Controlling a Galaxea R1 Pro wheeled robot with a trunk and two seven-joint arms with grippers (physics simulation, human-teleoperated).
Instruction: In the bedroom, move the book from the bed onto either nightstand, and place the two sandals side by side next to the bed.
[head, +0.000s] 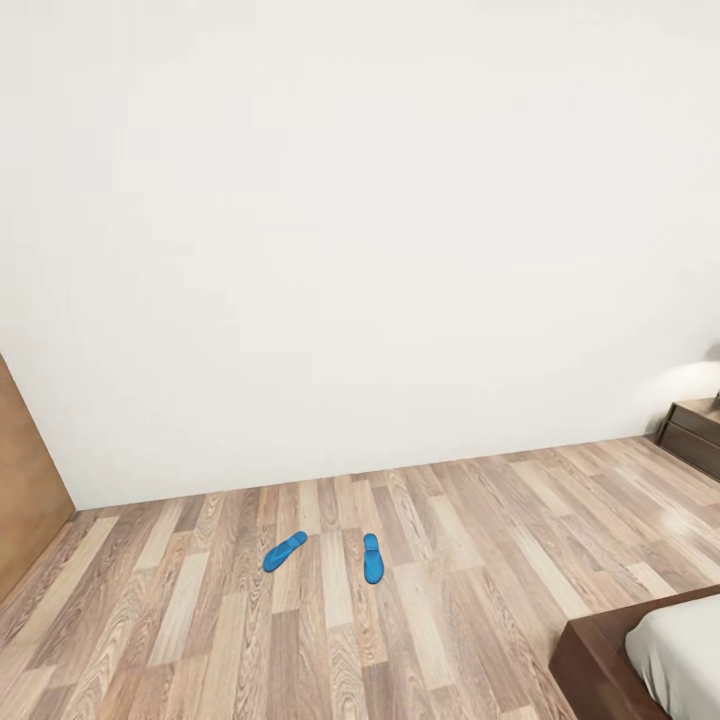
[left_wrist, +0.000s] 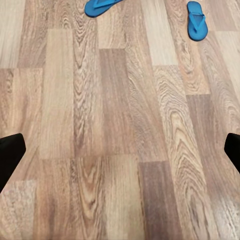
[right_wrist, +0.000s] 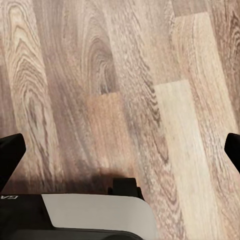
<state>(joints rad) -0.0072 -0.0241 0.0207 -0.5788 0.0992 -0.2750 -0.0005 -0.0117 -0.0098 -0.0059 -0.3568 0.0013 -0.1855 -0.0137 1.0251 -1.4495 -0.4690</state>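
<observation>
Fingers of left gripper (left_wrist: 120, 150) spread wide, empty; right gripper (right_wrist: 120, 150) same; sandals (left_wrist: 196, 19) ahead, left arm nearer, long axes splayed.

wood floor (head: 420, 600) | two sandals (head: 373, 557) lying apart, unaligned

The left gripper (left_wrist: 120, 150) has two black fingertips (left_wrist: 10, 155), flat-sided, with blunt angled ends. The right gripper (right_wrist: 120, 150) has the same black fingertips (right_wrist: 11, 152). Below them is a part of the robot's body (right_wrist: 95, 215): a light grey panel on a black, rounded shell, with a small black block on top and white letters at its edge.
</observation>
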